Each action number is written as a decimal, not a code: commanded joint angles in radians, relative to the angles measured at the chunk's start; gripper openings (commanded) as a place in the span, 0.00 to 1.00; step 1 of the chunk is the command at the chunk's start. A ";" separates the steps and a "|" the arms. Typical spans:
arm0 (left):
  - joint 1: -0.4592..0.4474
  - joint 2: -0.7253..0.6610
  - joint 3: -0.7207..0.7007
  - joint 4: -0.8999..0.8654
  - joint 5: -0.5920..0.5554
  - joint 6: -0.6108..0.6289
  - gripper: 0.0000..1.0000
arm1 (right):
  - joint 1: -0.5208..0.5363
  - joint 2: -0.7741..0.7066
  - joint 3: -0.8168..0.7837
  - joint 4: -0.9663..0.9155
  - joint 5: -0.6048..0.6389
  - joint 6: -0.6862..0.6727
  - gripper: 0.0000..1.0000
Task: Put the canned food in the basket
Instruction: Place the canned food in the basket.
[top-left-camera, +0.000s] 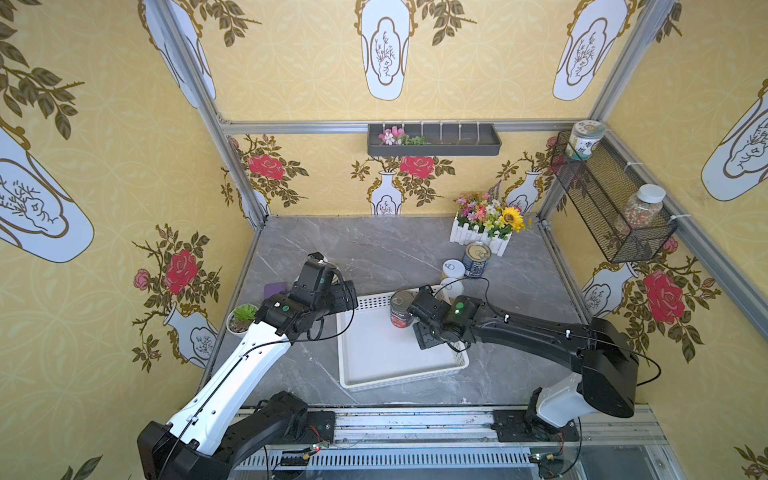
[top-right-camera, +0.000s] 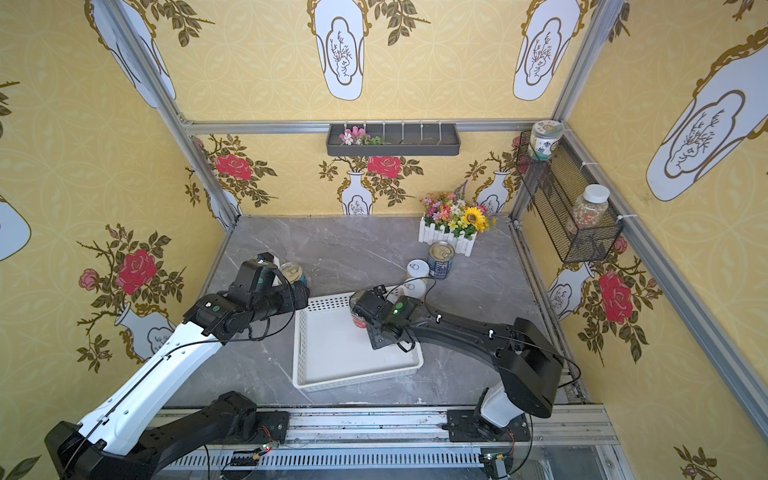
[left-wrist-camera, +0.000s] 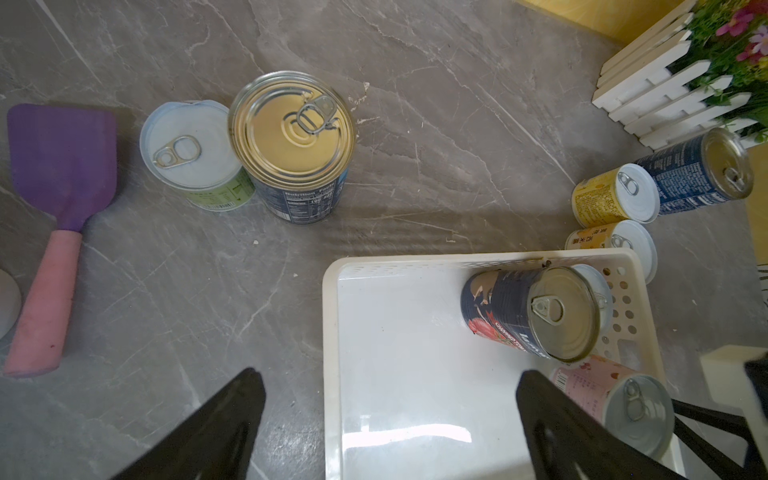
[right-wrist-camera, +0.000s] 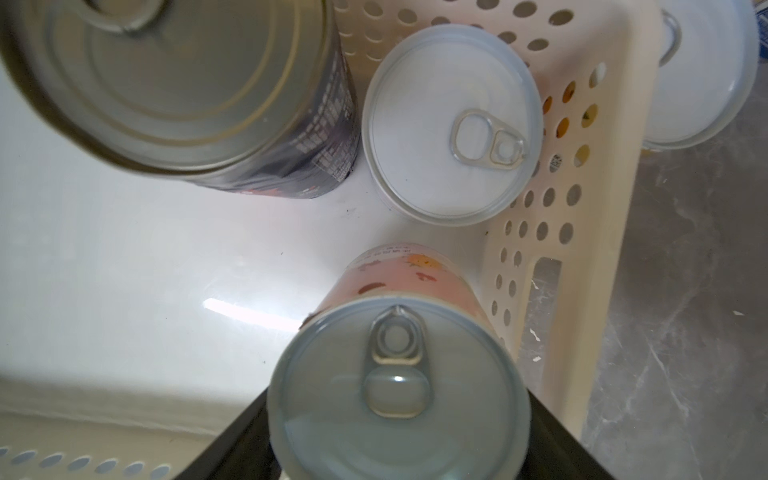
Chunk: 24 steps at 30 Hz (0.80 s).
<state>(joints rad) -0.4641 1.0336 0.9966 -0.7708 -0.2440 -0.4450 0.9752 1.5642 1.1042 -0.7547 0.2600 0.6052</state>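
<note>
Right claw (right-wrist-camera: 397, 419) grips a pink can (left-wrist-camera: 602, 395) over the white perforated basket (top-left-camera: 405, 375); left claw (left-wrist-camera: 388, 376) gapes empty above its edge. Eight cans: three tall, five short. In its corner: a tall dark can (left-wrist-camera: 528, 311) and a white-lidded can (right-wrist-camera: 451, 124); remaining floor bare. On the surface (left-wrist-camera: 415, 124): a green can (left-wrist-camera: 195, 166) and a blue can (left-wrist-camera: 293, 145) near the left claw; two yellow cans (left-wrist-camera: 611, 193) and a second blue can (left-wrist-camera: 698, 174) by the flower box (left-wrist-camera: 665, 83).

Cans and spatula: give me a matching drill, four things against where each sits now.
Things: 1 pink can; 2 red-label can; 3 green can; 4 purple spatula.
Places: A beside a tall blue can; B standing in the basket; C lying flat on the table; D between the right gripper's jaws.
Pairs: 1-D, 2-B, 3-A, 4-C.
</note>
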 joint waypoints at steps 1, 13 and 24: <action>0.001 -0.002 -0.005 0.008 -0.005 -0.003 1.00 | -0.007 0.033 0.011 0.041 0.036 0.005 0.74; 0.001 0.005 -0.003 0.007 -0.006 -0.003 1.00 | -0.075 0.093 -0.003 0.082 0.019 -0.011 0.76; 0.001 0.010 -0.004 0.007 -0.005 0.000 1.00 | -0.093 0.104 -0.002 0.087 0.025 -0.018 0.88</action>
<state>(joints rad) -0.4641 1.0386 0.9966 -0.7708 -0.2478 -0.4458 0.8852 1.6669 1.0988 -0.6941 0.2546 0.5964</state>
